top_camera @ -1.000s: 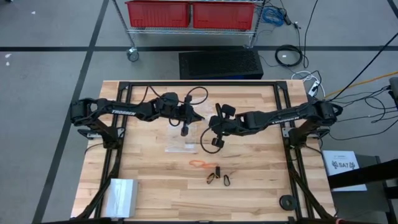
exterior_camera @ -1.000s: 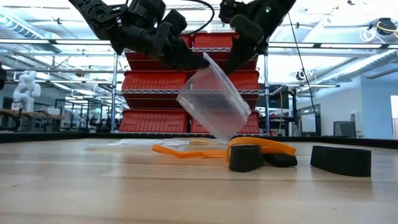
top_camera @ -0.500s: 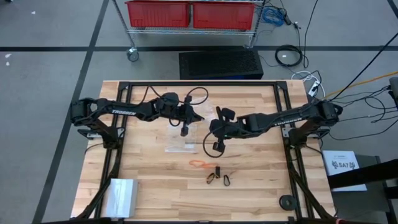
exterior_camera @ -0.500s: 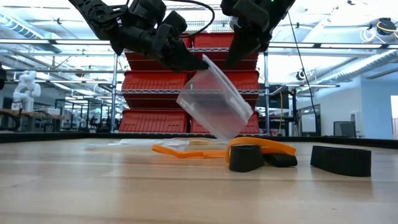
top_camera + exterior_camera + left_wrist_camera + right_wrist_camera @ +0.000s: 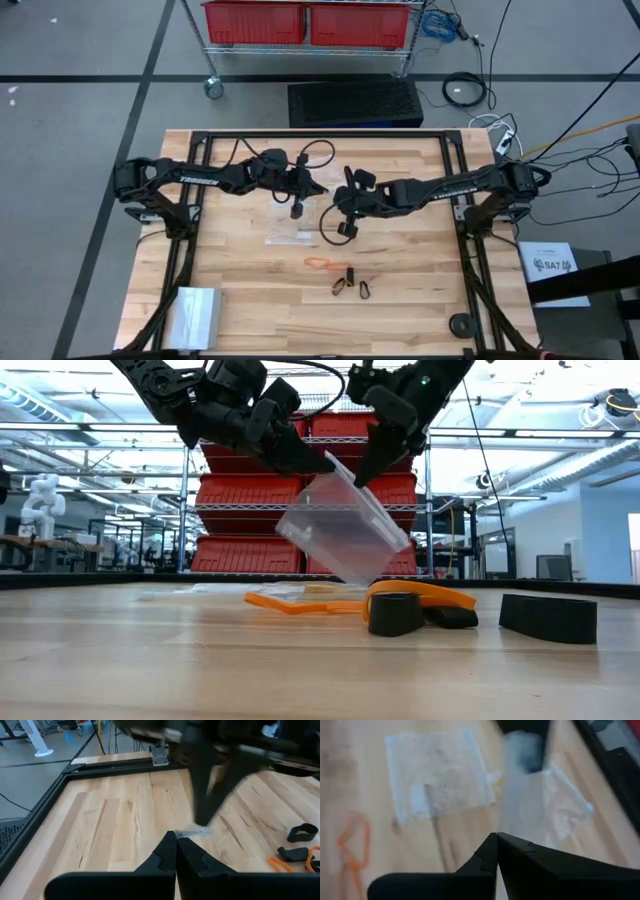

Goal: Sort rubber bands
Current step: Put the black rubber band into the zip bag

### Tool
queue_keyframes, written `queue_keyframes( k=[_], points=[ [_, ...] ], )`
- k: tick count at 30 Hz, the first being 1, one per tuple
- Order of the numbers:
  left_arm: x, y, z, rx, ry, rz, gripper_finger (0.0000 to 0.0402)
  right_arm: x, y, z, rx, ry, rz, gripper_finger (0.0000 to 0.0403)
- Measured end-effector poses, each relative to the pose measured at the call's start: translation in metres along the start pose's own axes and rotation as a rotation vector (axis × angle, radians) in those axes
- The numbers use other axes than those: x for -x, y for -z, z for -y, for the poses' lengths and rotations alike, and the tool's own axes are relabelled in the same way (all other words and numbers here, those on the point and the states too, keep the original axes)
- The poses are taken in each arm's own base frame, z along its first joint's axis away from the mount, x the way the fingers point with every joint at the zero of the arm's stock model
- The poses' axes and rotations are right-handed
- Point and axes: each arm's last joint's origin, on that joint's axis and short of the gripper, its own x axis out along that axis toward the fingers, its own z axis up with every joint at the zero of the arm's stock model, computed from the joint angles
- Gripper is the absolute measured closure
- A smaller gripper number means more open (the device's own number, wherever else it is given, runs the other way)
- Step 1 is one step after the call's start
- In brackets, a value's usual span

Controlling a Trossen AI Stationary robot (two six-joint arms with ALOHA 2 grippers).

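Observation:
A clear plastic bag (image 5: pixel 340 530) hangs above the table's middle between my two grippers. My left gripper (image 5: pixel 325 462) (image 5: pixel 320 190) is shut at the bag's top corner. My right gripper (image 5: pixel 362 476) (image 5: pixel 336 207) is shut a little farther along the same upper edge. The rubber bands lie on the wood nearer the front edge: an orange one (image 5: pixel 320 262) (image 5: pixel 354 840) and three black ones (image 5: pixel 343 282) (image 5: pixel 367 289). No gripper touches them. My left gripper pinches the bag's upper corner (image 5: pixel 331 456) between its shut fingers, slanting down from the table's left. The bag hangs below it, tilted and clear of the table. My right gripper meets the bag's upper edge (image 5: pixel 352 478) with its shut fingertips, slanting down from the right. Its own fingers hide how many layers it has.
A second clear bag (image 5: pixel 293 238) (image 5: pixel 440 770) lies flat on the wood under the grippers. A pale box sits at the near left corner. A black frame (image 5: pixel 455 180) borders the table. Red bins (image 5: pixel 260 490) stand on a shelf beyond it.
My right gripper's fingertips have dropped slightly onto the bag's upper edge, closer to the left gripper. The hanging bag has tipped a little, its lower left corner swinging out and down. The left gripper has kept still.

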Motion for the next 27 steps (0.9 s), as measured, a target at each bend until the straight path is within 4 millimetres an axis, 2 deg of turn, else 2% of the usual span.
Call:
queue_keyframes(
  k=[27],
  points=[
    [0.0, 0.0025, 0.0006, 0.008, 0.006, -0.024, 0.0402, 0.0013, 0.0023, 0.0052, 0.07, 0.163, -0.001, 0.0403]
  ],
)
